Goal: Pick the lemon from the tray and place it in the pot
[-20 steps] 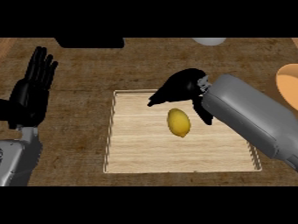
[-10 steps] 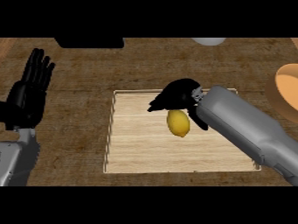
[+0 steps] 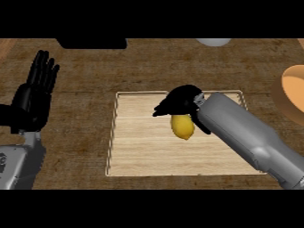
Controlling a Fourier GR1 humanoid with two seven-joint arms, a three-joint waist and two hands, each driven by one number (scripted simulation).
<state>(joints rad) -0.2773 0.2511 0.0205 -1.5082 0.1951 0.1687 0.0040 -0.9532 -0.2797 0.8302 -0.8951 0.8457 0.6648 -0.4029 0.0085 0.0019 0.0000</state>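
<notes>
You see the black right hand [image 3: 180,101] curled over the top end of the yellow oval lemon [image 3: 182,127] on the pale wooden tray [image 3: 147,153]. The black left hand [image 3: 34,95] rests open, fingers up, at the left, over the brown table [image 3: 82,71]. The orange pot [image 3: 302,95] sits at the right edge.

The right hand [image 3: 180,101] comes in on its grey forearm [image 3: 246,136] from the lower right, reaching toward the middle of the view. Its black fingers curl downward, bunched together below the wrist. The left hand [image 3: 32,100] rests at the left edge, open, with its fingers straight and pointing up, above its own grey forearm [image 3: 13,164] at the lower left.
</notes>
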